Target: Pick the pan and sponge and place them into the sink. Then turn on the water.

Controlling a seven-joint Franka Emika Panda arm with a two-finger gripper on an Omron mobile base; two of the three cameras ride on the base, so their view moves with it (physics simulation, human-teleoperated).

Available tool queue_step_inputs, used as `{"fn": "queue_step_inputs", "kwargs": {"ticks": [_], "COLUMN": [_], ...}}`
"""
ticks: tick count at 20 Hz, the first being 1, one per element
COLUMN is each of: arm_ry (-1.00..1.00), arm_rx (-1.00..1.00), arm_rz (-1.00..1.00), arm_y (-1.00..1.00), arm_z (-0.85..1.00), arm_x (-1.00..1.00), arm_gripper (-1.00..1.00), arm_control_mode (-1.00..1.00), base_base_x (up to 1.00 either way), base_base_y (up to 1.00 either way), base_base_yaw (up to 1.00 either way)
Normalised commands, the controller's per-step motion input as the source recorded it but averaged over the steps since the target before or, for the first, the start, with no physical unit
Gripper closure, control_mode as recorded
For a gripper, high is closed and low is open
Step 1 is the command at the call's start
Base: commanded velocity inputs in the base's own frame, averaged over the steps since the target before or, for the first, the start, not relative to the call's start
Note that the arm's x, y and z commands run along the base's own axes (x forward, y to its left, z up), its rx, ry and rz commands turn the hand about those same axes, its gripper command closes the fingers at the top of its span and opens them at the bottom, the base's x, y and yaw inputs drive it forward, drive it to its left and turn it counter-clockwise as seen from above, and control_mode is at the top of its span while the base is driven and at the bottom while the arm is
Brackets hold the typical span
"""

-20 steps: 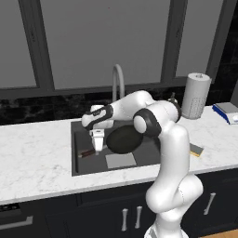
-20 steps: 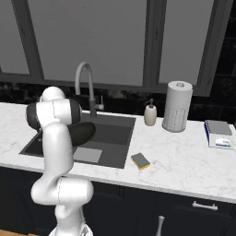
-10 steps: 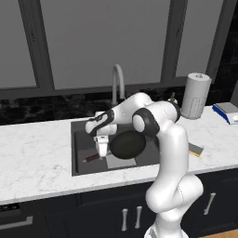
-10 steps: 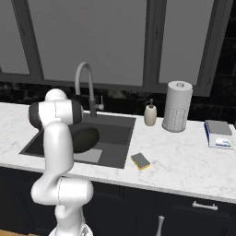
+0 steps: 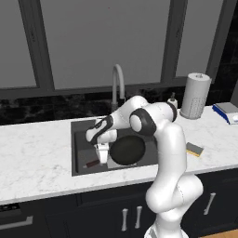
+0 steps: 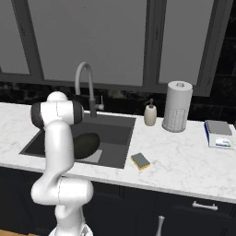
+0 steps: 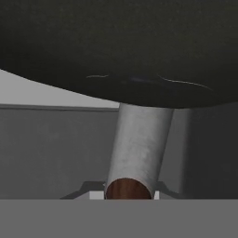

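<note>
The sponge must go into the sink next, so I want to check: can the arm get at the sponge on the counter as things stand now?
Probably yes, but not at once. The sponge lies alone on the white counter right of the sink, nothing over it. The gripper is low in the basin by the pan.

pan [image 5: 128,150] in the sink [image 5: 79,139]; sponge [image 6: 140,161] on counter, right of it

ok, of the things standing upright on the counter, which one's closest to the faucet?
The small soap dispenser, beside the faucet; the taller paper towel roll stands further right.
</note>
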Motion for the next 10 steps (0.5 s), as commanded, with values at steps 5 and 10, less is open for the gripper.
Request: {"fn": "queue_step_inputs", "kwargs": {"ticks": [5, 10], "arm_ry": [-0.02, -0.02], "arm_rx": [0.00, 0.00], "arm_rz": [0.00, 0.00], "arm_y": [0.00, 0.00], "arm_z": [-0.36, -0.37], "arm_x": [0.01, 0.07], "arm_gripper": [1.00, 1.00], "arm_control_mode": [-1.00, -1.00], "base_base_x": [0.00, 0.00], "base_base_y": [0.00, 0.00], "base_base_yaw": [0.00, 0.00]}}
